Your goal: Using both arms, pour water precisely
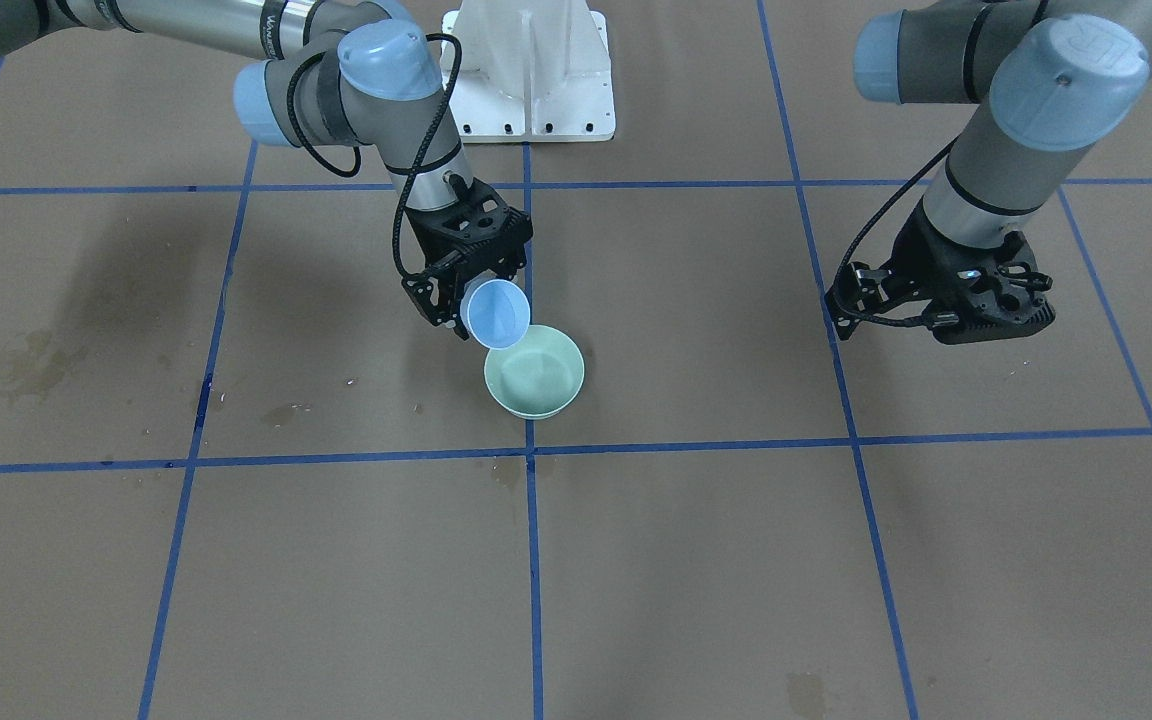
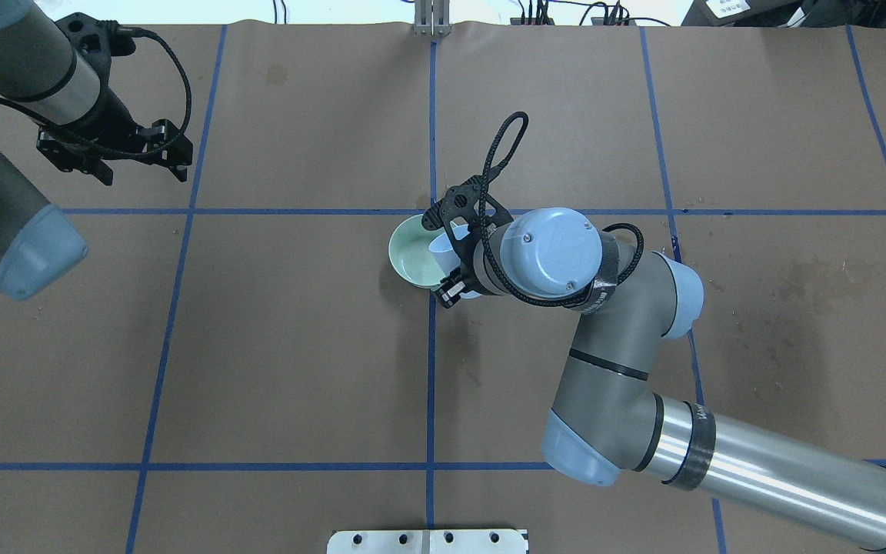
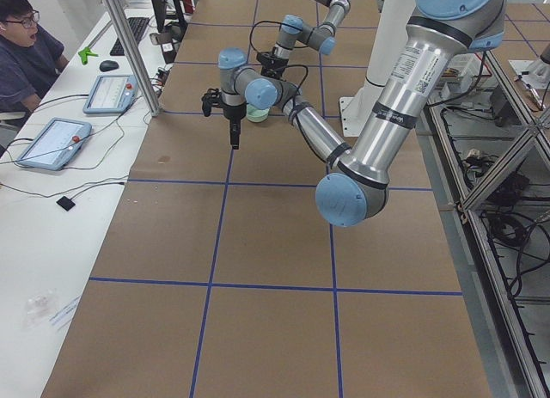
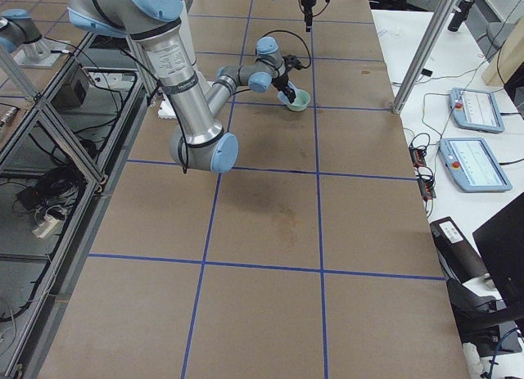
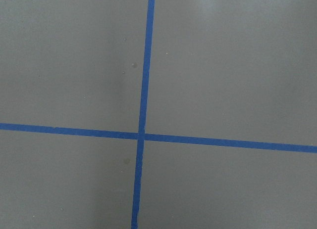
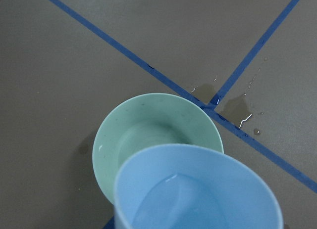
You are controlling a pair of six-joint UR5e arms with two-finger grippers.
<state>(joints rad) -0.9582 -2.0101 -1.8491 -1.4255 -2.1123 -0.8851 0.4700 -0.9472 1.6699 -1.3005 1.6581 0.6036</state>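
My right gripper (image 1: 468,300) is shut on a light-blue cup (image 1: 498,313), tilted with its mouth over the rim of a pale-green bowl (image 1: 561,392) near the table's middle. In the right wrist view, water (image 6: 171,197) shimmers inside the cup (image 6: 208,164), just above the bowl (image 6: 148,120); no stream shows. My left gripper (image 1: 946,312) hangs over bare paper far from the bowl, holding nothing. Its fingers are in view, and it is wide open. From overhead it (image 2: 108,146) sits at the far left and the bowl (image 2: 406,258) at centre.
A small wet puddle (image 6: 238,108) lies on the blue tape crossing beside the bowl. The white pedestal (image 1: 531,70) stands behind it. Faint stains (image 1: 16,365) mark the brown paper. A person (image 3: 26,45) and two tablets (image 3: 51,140) are at the side desk.
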